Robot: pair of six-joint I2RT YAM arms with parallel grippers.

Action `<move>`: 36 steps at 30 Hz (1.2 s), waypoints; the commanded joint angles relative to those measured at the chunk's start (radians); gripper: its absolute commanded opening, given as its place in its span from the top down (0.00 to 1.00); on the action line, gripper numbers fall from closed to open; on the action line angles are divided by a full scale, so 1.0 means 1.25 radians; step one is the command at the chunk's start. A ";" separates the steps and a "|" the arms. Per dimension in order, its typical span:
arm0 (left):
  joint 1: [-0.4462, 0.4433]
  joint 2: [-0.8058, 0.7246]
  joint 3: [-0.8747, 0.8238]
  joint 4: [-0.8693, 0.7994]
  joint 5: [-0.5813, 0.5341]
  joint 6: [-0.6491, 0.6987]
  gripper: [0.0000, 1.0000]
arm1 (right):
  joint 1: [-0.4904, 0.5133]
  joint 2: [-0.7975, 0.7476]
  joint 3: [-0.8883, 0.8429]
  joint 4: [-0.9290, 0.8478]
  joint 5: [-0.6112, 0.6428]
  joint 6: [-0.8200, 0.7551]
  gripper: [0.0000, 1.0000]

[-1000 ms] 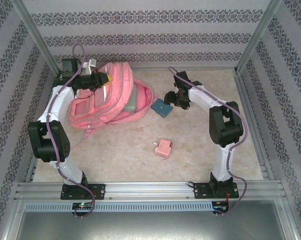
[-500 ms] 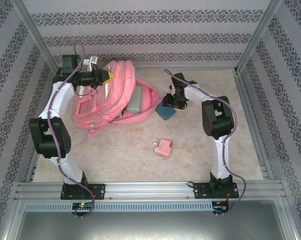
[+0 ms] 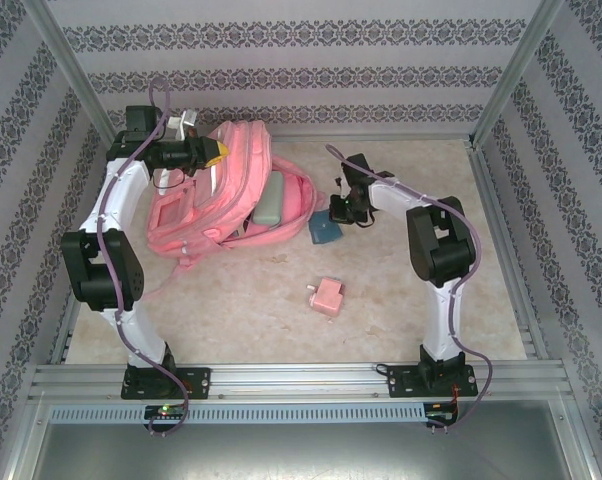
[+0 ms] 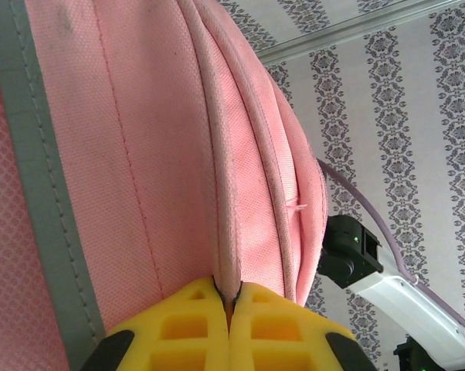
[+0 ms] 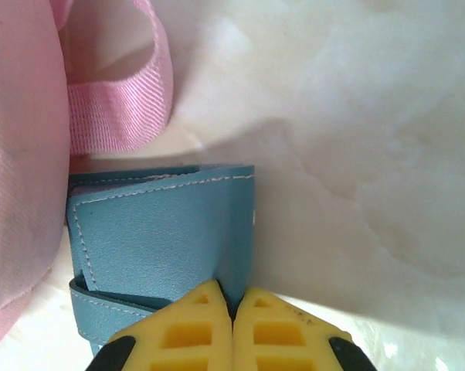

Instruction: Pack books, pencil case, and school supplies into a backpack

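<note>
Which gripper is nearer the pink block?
Right. The right gripper, clamped on the teal pouch, sits just beyond the pink block; the left gripper pinches the backpack, farther off.

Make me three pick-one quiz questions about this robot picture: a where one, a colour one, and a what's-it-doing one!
1. Where is the pink block? A. on the table B. in a gripper C. on a book
2. What colour is the pouch in the right gripper? A. orange B. teal C. black
3. What is the left gripper doing? A. gaping open B. holding a pencil C. pinching the backpack
Answers: A, it lies alone on the table; B, the wrist view shows teal; C, it is shut on pink fabric.
</note>
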 commanded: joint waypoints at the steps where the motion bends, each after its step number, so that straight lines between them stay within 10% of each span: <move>1: -0.007 -0.012 0.056 0.036 0.068 0.022 1.00 | -0.023 -0.066 -0.058 -0.011 0.020 0.028 1.00; 14: -0.006 -0.024 0.037 0.032 0.051 0.023 1.00 | 0.003 -0.166 -0.020 0.162 -0.153 0.231 1.00; 33: -0.007 -0.023 0.027 0.032 0.038 0.022 1.00 | 0.217 0.194 0.416 0.169 -0.087 0.457 1.00; 36: -0.007 -0.022 0.030 0.020 0.035 0.029 1.00 | 0.227 0.232 0.485 0.136 -0.089 0.451 0.70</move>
